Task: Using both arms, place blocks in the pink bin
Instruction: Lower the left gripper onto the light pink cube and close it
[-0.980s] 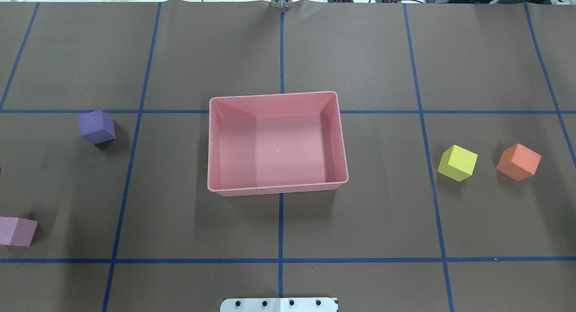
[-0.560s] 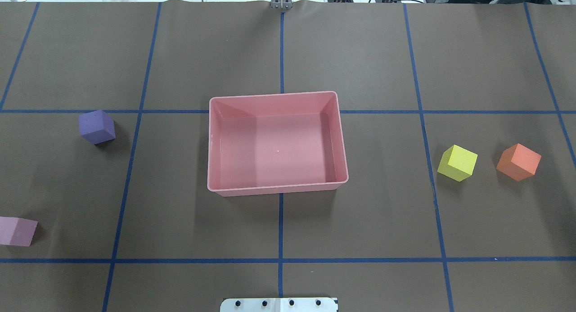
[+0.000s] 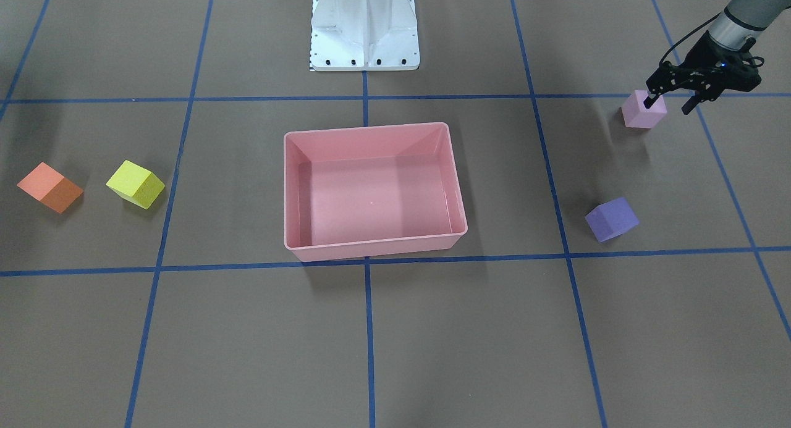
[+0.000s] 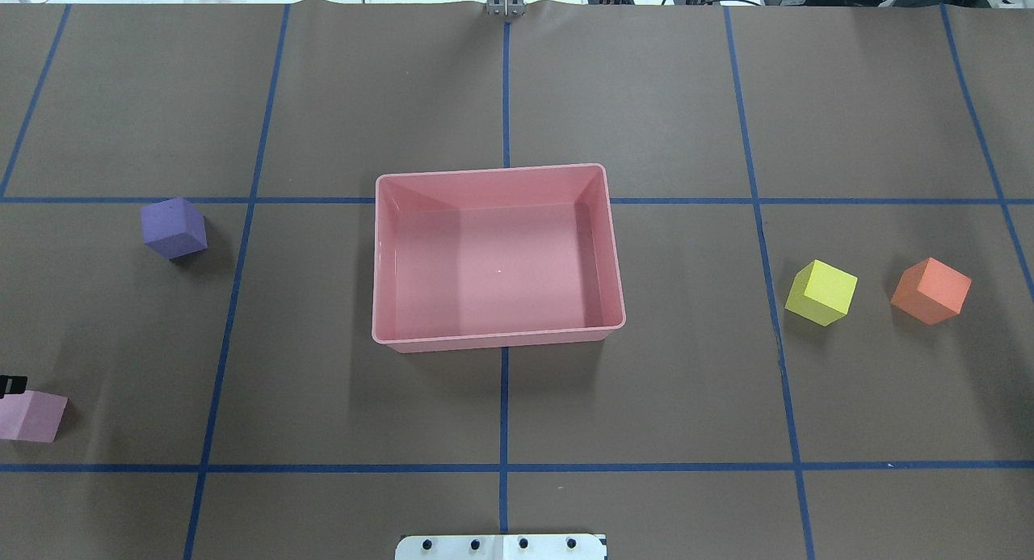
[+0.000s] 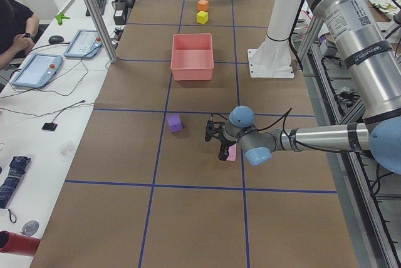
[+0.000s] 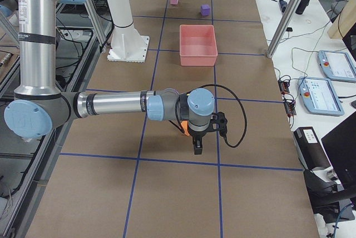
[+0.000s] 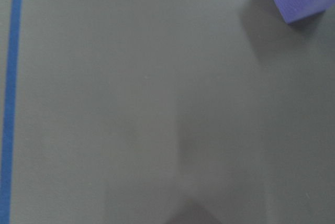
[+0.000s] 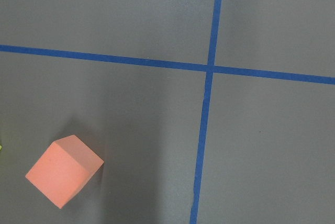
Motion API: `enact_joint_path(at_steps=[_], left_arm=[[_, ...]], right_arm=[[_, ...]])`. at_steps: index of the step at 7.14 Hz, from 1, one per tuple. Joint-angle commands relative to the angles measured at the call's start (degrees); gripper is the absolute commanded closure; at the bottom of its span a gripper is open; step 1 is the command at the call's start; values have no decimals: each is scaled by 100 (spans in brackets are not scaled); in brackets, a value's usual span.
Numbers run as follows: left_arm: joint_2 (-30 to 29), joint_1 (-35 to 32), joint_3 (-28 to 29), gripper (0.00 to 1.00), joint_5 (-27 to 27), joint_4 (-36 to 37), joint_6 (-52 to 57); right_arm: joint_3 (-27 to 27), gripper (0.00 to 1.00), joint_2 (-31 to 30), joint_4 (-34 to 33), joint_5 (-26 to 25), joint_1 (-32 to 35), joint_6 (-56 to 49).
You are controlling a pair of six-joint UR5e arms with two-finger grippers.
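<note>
Spread, the left gripper [image 3: 668, 104] hangs off-centre, one finger above the pink block [image 3: 644, 112] well left of the empty bin [image 3: 371, 138], so lowering could squash or shove it; the right gripper [image 6: 197, 148] is spread too

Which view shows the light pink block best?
The exterior front-facing view: the light pink block shows nearly whole, by the left gripper. Overhead crops it at the edge; exterior left half hides it behind the gripper; exterior right shows it tiny; wrist views miss it.
</note>
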Motion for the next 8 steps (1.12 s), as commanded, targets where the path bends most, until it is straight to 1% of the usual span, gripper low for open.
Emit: enact_joint_path(at_steps=[1,4,7,8], left_arm=[[-8,201,-14,0,1,0,-1],[1,526,38,0,45,78,-1],[-25,711,30,1,185,420,-1],[-43,720,30,14,186,491,-10]], right_arm=[[-24,0,1,-8,1,0,-3],[-51,0,1,-8,1,0,6],[-51,0,1,-8,27,0,15],[-51,0,1,-8,36,0,15]])
